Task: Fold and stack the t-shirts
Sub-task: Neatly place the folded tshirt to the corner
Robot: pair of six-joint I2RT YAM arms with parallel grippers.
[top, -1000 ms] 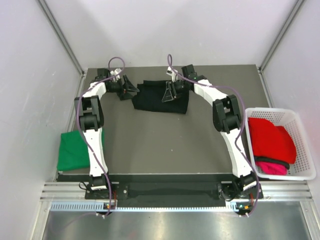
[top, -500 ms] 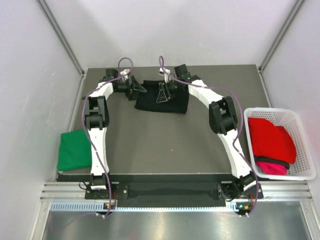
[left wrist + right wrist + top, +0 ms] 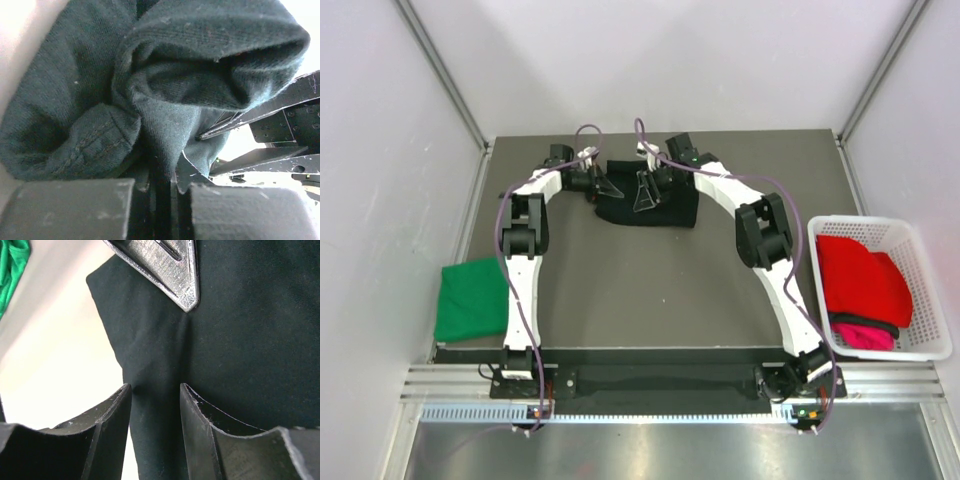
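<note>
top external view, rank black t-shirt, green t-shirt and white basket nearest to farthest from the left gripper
1. black t-shirt, far centre of the table, its edge at the left gripper.
2. green t-shirt, near-left edge of the table.
3. white basket, right side, farthest.
</note>
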